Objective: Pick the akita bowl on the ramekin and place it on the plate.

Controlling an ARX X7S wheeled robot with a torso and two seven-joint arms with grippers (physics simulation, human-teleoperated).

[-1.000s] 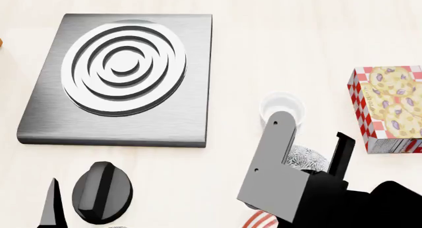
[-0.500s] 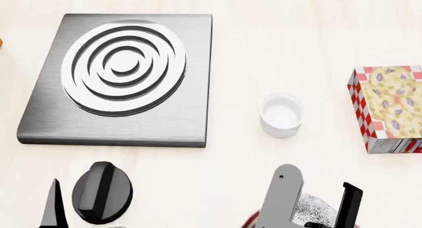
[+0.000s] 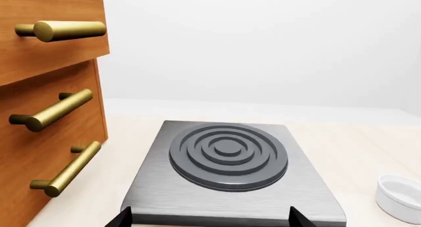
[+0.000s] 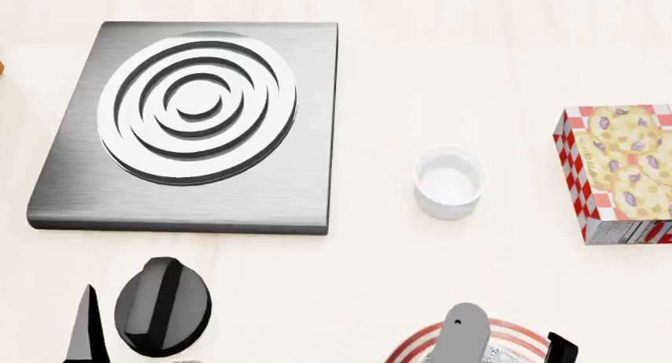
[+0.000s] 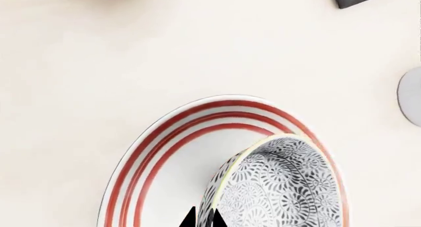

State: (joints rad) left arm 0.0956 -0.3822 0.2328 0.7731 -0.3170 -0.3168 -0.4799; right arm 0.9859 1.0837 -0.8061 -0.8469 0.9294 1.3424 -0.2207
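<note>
Speckled black-and-white akita bowl (image 5: 279,187) off the plain white ramekin (image 4: 448,181), over the red-ringed white plate (image 5: 157,173), pinched at its rim by right fingers (image 5: 202,220); release remaining. Left fingers apart, idle.

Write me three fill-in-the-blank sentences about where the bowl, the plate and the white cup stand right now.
1. The speckled bowl is over the plate with ____ rings.
2. The white cup on the table holds ____.
3. In the head view, the cup stands between the metal burner plate and the ____ box.

Missing words: red; nothing; cookie
</note>
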